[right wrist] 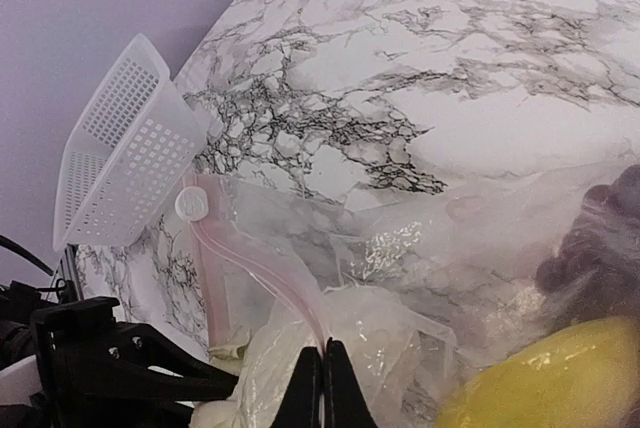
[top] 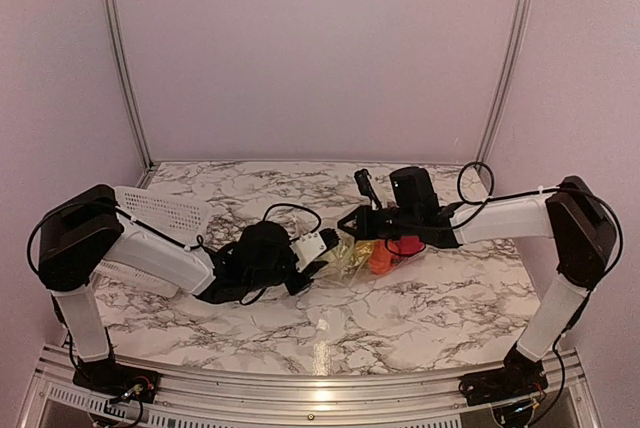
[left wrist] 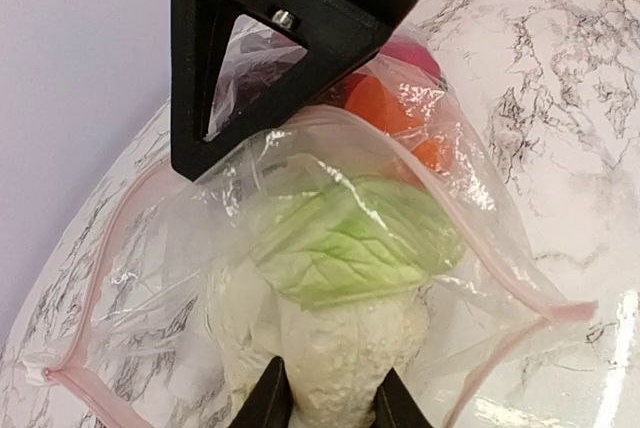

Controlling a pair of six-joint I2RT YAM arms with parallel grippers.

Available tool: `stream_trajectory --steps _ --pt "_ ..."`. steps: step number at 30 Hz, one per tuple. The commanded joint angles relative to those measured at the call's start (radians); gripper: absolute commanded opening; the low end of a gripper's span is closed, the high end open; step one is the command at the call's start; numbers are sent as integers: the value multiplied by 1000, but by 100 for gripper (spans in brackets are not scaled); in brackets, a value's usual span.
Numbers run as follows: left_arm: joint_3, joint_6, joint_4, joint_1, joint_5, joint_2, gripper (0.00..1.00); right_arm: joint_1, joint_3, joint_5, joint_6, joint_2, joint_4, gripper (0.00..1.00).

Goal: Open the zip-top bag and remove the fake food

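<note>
A clear, crinkly plastic bag (left wrist: 490,248) lies on the marbled tabletop (right wrist: 480,48) between the two arms, its mouth spread wide and edged by a thin pink zip strip (right wrist: 255,263). The left gripper (left wrist: 330,400) reaches into that mouth, and its dark jaws are clenched on the knobbly white base of a cauliflower (left wrist: 340,348), one on each side. A ribbed, pale green leaf (left wrist: 350,243) wraps the cauliflower's upper part. Deeper in the bag sit a smooth orange piece (left wrist: 380,103) and a rounded red piece (left wrist: 412,53). The right wrist view also shows a glossy yellow piece (right wrist: 545,378) and a lumpy dark purple bunch of grapes (right wrist: 600,248) under the film. The right gripper (right wrist: 323,383) has its slim jaws pressed together, pinching the bag's film right where the pink strip ends. A white round tab (right wrist: 190,204) sits on the strip's far end, just beside a white plastic mesh basket (right wrist: 120,158) that stands upright near the tabletop's left edge
</note>
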Motion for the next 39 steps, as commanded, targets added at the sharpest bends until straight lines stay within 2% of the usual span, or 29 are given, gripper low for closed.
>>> stream_trajectory --steps 1,6,13,19,22,28,35,37,39 --pt "-65 -150 0 1 120 -120 0 -5 -15 -11 -1 -33 45 0" --pt "-137 -290 91 15 213 -215 0 -4 -28 -23 2 -37 57 0" --pt "-192 -529 185 75 240 -296 0 12 -59 -35 1 -58 87 0" --pt "-255 -702 247 131 265 -441 0 54 -73 -36 11 -66 112 0" --pt "-265 -781 182 166 233 -528 0 79 -62 -32 23 -63 123 0" --pt "-347 -902 -25 271 2 -776 0 125 -19 -23 41 -35 136 0" --pt "-356 -969 -451 470 -220 -1032 0 165 61 -36 65 34 154 0" --pt "-355 -985 -542 544 -249 -1078 0 171 86 -41 72 54 158 0" --pt "-356 -1007 -608 636 -220 -1102 0 176 110 -45 80 73 165 0"
